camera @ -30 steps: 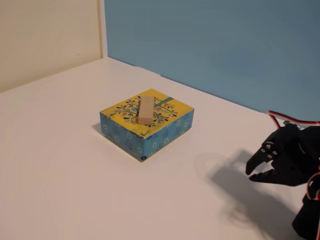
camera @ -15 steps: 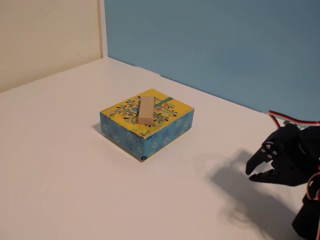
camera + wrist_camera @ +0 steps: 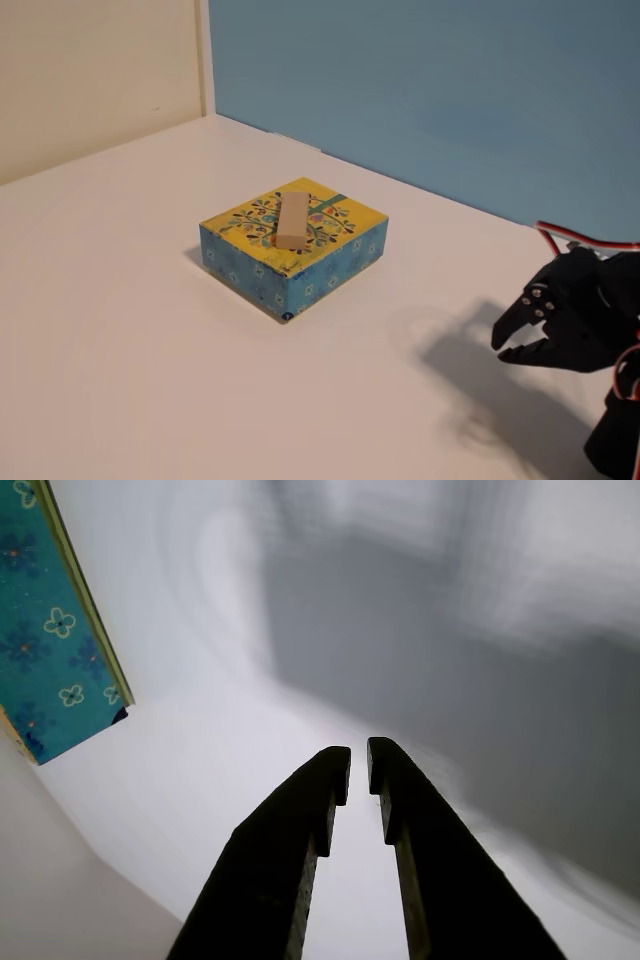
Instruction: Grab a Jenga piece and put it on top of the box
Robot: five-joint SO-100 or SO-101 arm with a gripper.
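Tan wooden Jenga piece lies flat, centred on the yellow floral box, so it sits steady; my fingers, lower right, are nearly closed, empty.

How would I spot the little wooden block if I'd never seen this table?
Find the white table before the blue wall. Near its middle sits a flat box with yellow flowered top and blue sides. The Jenga piece lies on that top: plain tan wood, unmarked.
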